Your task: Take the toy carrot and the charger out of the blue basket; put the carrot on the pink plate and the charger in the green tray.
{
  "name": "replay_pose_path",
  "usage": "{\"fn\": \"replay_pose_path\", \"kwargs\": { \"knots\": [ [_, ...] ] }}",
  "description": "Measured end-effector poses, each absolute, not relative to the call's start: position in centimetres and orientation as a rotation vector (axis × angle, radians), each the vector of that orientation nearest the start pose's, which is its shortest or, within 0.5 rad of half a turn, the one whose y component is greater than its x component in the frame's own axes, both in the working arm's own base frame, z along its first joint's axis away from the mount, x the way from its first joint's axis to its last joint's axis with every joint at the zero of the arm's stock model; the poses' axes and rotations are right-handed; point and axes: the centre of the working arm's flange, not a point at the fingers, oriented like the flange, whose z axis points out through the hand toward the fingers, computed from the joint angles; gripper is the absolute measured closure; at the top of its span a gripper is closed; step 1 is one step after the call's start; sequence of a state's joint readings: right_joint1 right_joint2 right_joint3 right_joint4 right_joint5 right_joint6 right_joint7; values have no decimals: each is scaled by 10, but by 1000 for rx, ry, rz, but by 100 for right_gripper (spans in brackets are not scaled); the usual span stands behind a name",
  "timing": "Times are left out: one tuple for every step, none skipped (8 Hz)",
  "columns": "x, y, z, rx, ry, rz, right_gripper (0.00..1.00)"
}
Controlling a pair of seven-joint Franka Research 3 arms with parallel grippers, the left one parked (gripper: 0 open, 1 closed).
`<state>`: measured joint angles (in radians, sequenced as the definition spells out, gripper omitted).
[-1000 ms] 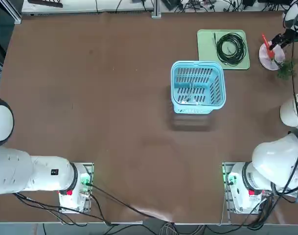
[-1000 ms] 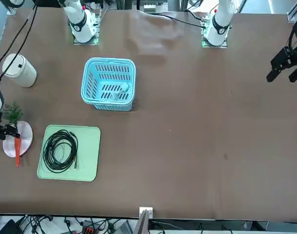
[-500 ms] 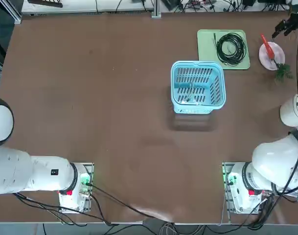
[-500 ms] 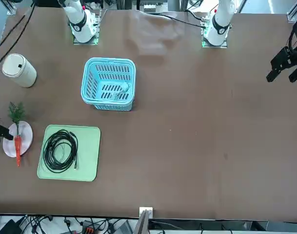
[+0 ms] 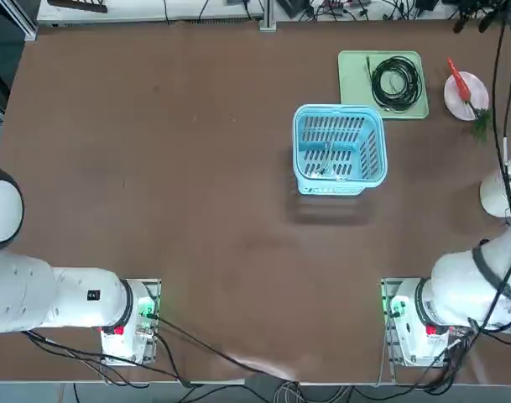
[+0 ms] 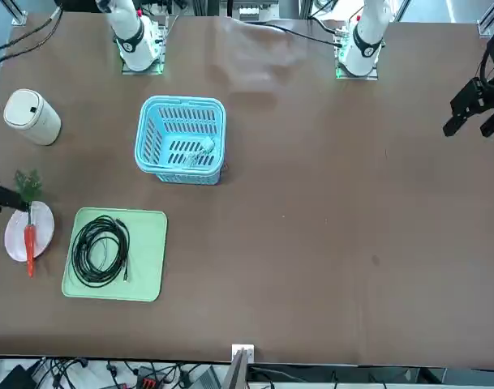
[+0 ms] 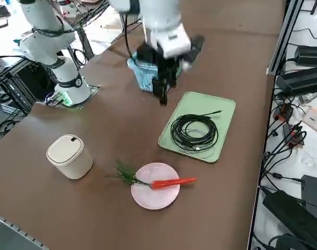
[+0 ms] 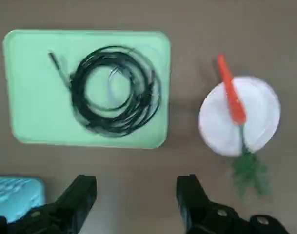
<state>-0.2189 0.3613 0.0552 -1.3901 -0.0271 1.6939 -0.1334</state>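
R pincer [image 8: 136,195] wide open, apparently empty

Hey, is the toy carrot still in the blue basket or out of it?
Out. The carrot lies across the pink plate, tip and leaves overhanging the rim, well away from the basket. The open, empty right claw hangs above the table.

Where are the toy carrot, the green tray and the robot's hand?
toy carrot [image 7: 171,183], right side view, orange body.
green tray [image 5: 352,74], top view, bare left part.
right hand [image 8: 136,195], right wrist view, gap between its open fingers.
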Motion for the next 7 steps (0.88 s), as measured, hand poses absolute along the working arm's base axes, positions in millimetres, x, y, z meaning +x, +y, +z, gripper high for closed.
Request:
{"fn": "replay_pose_path", "kwargs": {
  "knots": [
    [643, -58, 520, -3163, 121, 138, 0],
    [631, -4, 530, -3182, 181, 153, 0],
    [613, 43, 526, -3194, 241, 153, 0],
    [594, 83, 515, -3200, 280, 121, 0],
    [570, 123, 497, -3203, 304, 87, 0],
    [545, 165, 478, -3203, 343, 61, 0],
    [520, 208, 457, -3208, 381, 19, 0]
  ]
}}
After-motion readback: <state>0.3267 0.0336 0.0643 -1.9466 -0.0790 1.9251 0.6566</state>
